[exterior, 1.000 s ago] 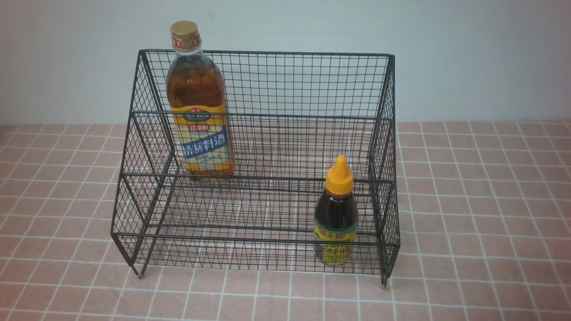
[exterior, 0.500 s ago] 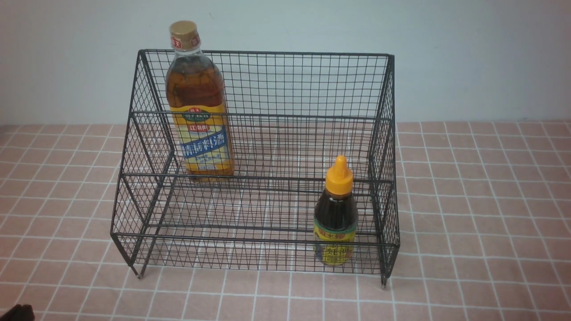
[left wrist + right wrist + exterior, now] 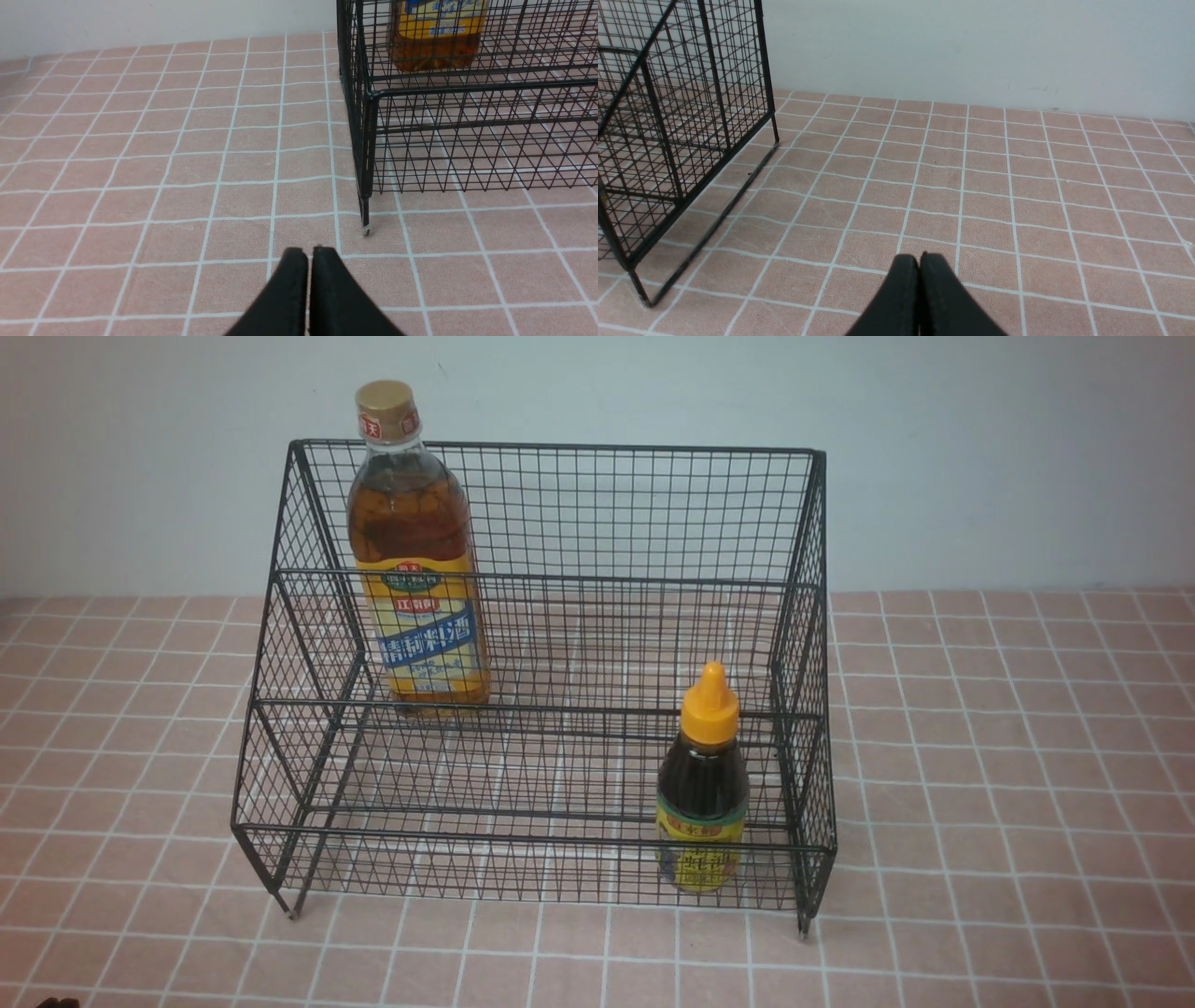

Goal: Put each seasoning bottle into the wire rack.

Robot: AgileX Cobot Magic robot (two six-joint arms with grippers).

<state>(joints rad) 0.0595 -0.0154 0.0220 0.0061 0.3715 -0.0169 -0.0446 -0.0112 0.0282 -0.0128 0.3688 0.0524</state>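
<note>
Almost nothing different from half a second ago: only a dark shape at the lower-left corner of the front view, now nearly gone.

Tall clear bottle [image 3: 415,555] upright in the back compartment of the wire rack [image 3: 560,513], small dark bottle [image 3: 702,793] in the front one.

Left gripper [image 3: 308,254] and right gripper [image 3: 919,259] clenched, empty, above the table [image 3: 1008,803].

Task apparently complete.

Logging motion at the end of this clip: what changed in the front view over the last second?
Almost nothing. A dark shape at the bottom left corner, absent a second ago, showed half a second ago and has now nearly slipped out of view; I cannot tell what it is. The tall bottle, small dark bottle and wire rack stayed put.
</note>
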